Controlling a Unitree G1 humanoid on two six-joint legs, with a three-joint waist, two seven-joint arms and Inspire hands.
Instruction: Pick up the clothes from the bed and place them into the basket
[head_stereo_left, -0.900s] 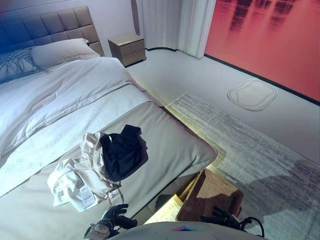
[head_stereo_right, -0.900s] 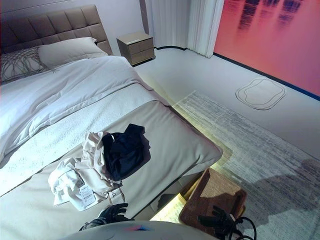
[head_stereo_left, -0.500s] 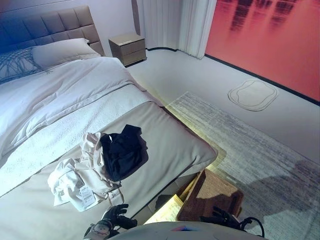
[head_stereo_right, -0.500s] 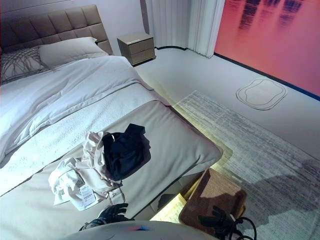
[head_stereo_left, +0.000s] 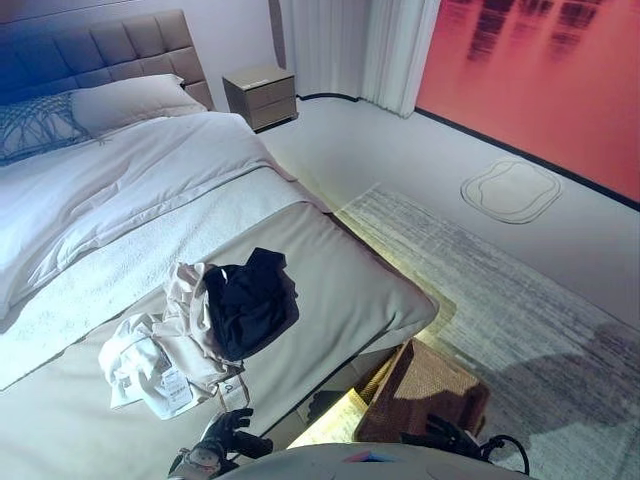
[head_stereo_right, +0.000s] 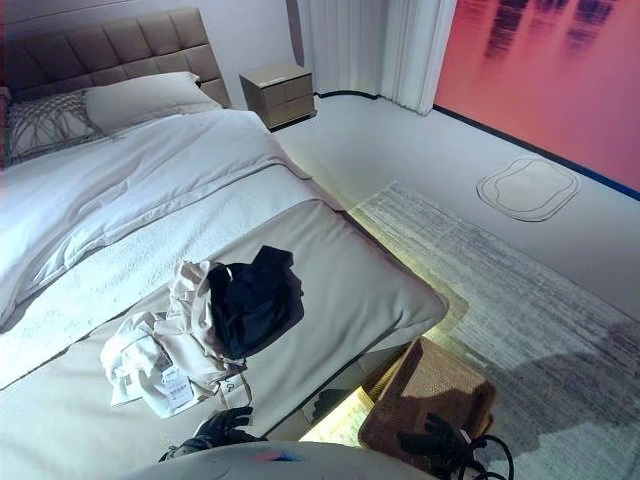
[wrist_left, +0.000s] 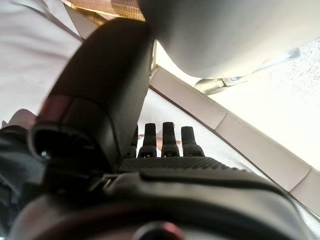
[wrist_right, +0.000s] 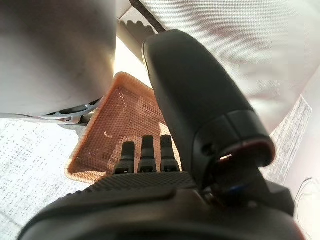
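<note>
A pile of clothes lies on the beige cover at the foot of the bed (head_stereo_left: 340, 270): a black garment (head_stereo_left: 248, 303) beside cream and white garments (head_stereo_left: 150, 360). The brown woven basket (head_stereo_left: 425, 385) stands on the floor beside the bed's corner; it also shows in the right wrist view (wrist_right: 120, 120). My left hand (head_stereo_left: 225, 432) hangs low at the bed's near edge, just below the clothes, fingers relaxed and empty. My right hand (head_stereo_left: 445, 437) hangs low in front of the basket, fingers straight (wrist_right: 142, 152) and empty.
A white duvet (head_stereo_left: 120, 190) and pillows (head_stereo_left: 125, 100) cover the head of the bed. A nightstand (head_stereo_left: 260, 97) stands by the far wall. A grey rug (head_stereo_left: 520, 300) lies on the floor to the right, with a pale oval mat (head_stereo_left: 512, 190) beyond it.
The whole picture has shifted slightly, so the camera has moved. The clothes, the basket and both hands have kept their places.
</note>
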